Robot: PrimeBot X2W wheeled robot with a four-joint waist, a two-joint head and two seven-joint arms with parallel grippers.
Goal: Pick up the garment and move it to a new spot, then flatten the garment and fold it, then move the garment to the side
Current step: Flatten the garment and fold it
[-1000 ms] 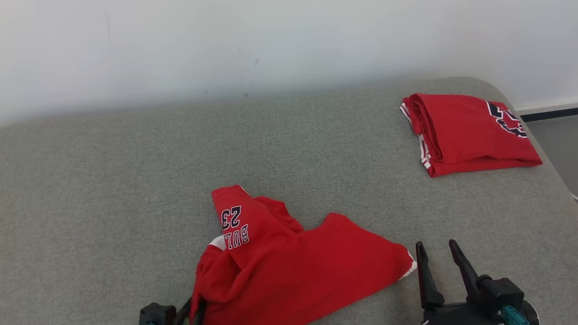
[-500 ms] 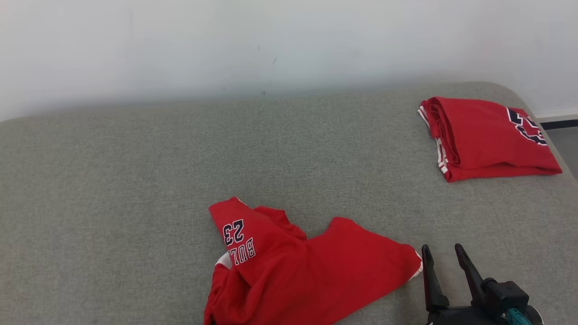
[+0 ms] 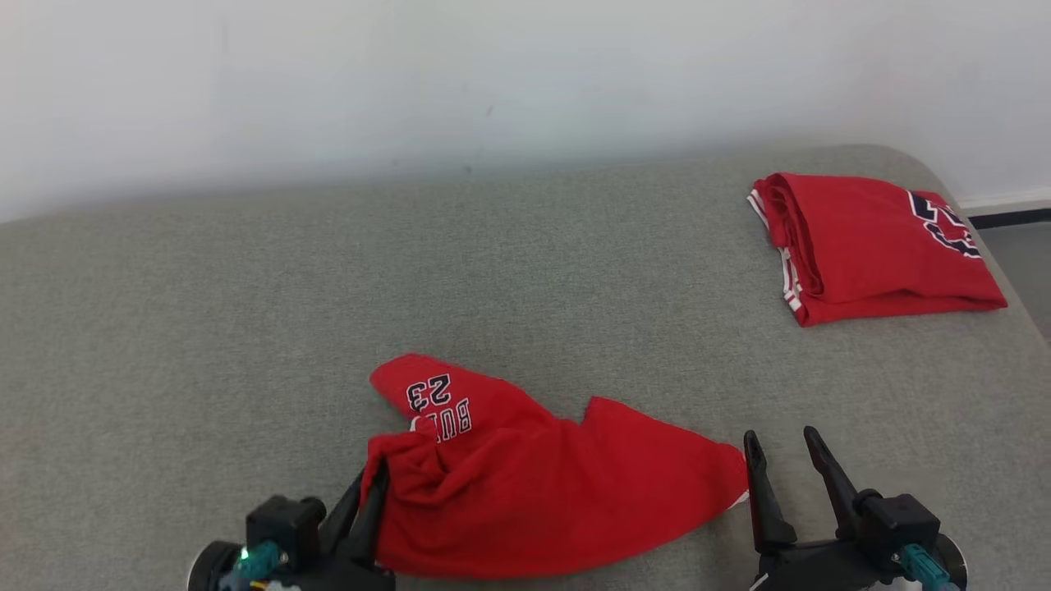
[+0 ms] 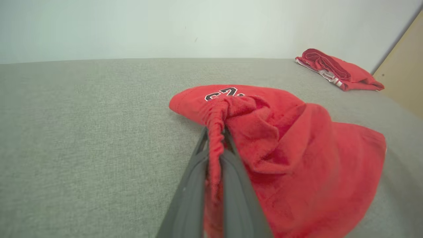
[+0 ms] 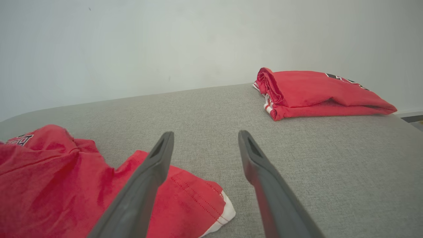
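You're looking at a plain indoor room, more test space than lived-in home. There's a broad grey fabric surface, padded like a bed with a rounded corner, running up to a scuffed white wall. Far right you've got a dark skirting strip and grey floor. A folded red garment and a crumpled red jersey say laundry work.

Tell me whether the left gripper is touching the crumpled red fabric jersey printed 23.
Touching. The left wrist view shows the left gripper shut on a bunched fold of the crumpled red jersey.
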